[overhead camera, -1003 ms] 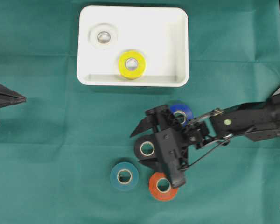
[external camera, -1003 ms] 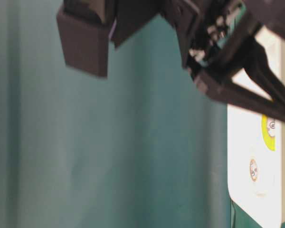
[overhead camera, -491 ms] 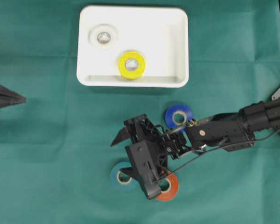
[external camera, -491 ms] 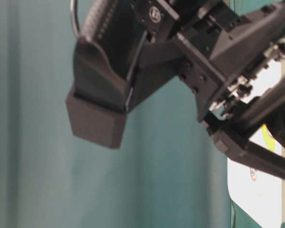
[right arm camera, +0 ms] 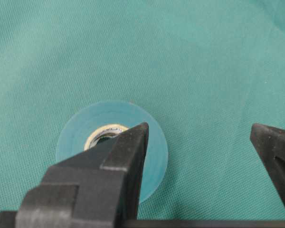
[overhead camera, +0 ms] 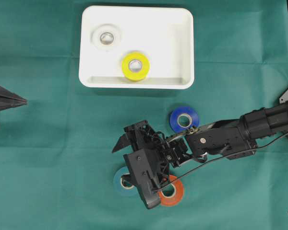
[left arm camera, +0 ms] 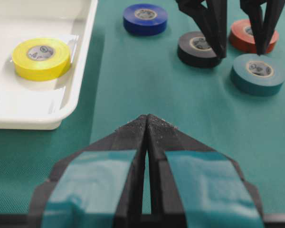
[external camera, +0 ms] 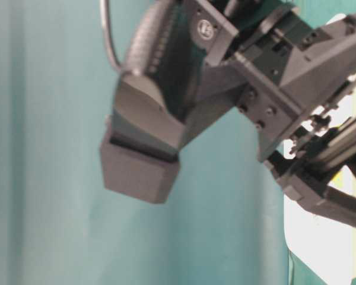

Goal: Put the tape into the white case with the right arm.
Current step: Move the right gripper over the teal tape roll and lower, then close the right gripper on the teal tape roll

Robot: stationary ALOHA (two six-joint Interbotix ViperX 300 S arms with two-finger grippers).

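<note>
Overhead view staying evenly lit and sharp, white case [overhead camera: 182, 48] glaring slightly. Table-level view is blurring badly, right tool [external camera: 320, 196] looming close and out of focus. Wrist views crisp farther off, left tool [left arm camera: 147, 128] softening up close

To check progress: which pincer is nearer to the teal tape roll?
Right. The right pincer hangs open just above the teal tape roll; the left pincer sits shut, far across the cloth.

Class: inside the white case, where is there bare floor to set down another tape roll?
The white case is bare in its right half, beside the yellow roll, and along its near-left wall. The clear roll fills its far-left corner.
</note>
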